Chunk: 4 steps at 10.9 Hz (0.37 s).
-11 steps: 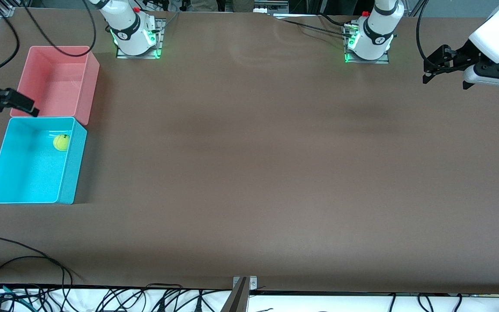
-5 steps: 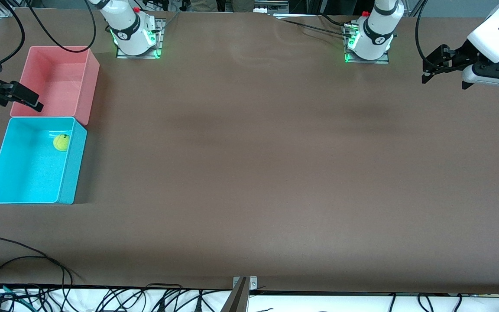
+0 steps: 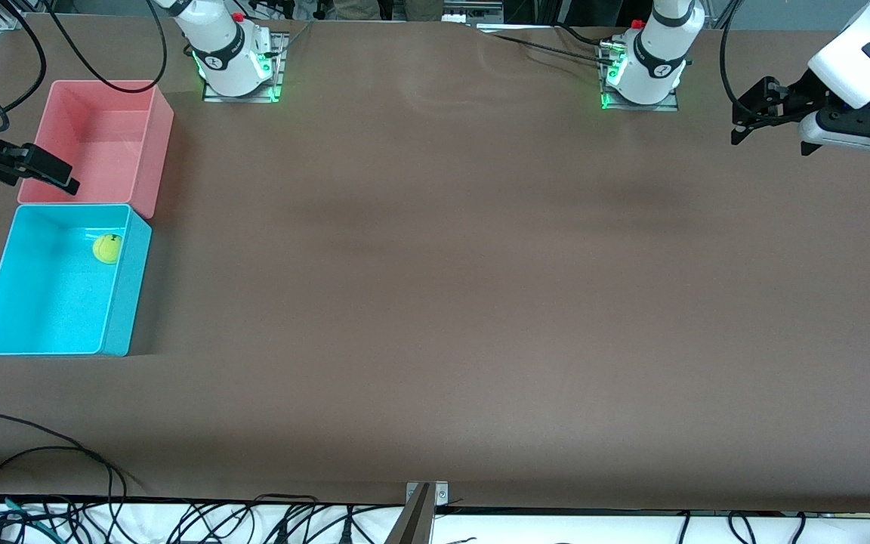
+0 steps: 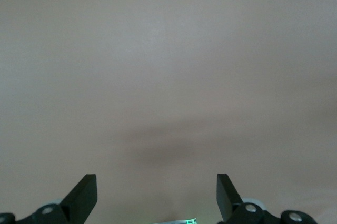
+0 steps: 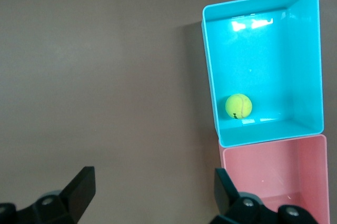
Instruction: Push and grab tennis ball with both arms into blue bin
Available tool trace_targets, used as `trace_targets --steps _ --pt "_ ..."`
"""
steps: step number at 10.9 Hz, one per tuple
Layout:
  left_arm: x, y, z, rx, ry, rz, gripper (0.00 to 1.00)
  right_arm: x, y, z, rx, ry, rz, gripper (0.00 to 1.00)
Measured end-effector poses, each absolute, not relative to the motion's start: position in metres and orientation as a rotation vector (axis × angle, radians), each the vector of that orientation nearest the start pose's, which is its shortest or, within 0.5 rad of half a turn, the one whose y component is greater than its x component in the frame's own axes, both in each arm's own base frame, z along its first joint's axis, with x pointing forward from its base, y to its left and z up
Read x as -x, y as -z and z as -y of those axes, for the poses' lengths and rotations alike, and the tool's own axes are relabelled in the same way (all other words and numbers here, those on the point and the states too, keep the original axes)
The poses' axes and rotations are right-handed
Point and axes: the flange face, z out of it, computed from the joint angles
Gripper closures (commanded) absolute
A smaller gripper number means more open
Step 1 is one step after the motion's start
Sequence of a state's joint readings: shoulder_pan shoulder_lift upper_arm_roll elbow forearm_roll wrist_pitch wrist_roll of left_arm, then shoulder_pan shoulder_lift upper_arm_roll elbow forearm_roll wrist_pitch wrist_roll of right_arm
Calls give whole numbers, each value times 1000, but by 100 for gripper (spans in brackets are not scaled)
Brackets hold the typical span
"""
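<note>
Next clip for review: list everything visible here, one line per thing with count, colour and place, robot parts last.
tennis ball: one, yellow-green, in the blue bin, in the corner nearest the pink bin.
blue bin: one, cyan, at the right arm's end of the table.
pink bin: one, pink, beside the blue bin, farther from the front camera; nothing visible in it.
table: one, brown.
cables: several, black, along the table edge nearest the front camera.
right gripper: one, black, open, over the pink bin's outer rim.
left gripper: one, black, open, over bare table at the left arm's end, waiting.
</note>
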State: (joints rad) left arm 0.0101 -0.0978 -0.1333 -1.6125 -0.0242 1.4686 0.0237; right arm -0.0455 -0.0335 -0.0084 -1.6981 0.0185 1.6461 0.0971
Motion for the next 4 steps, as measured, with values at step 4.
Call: trace_targets --steps 4 --pt "-509 -652 70 3142 -63 -233 0 -545 -590 30 3119 -58 -134 0"
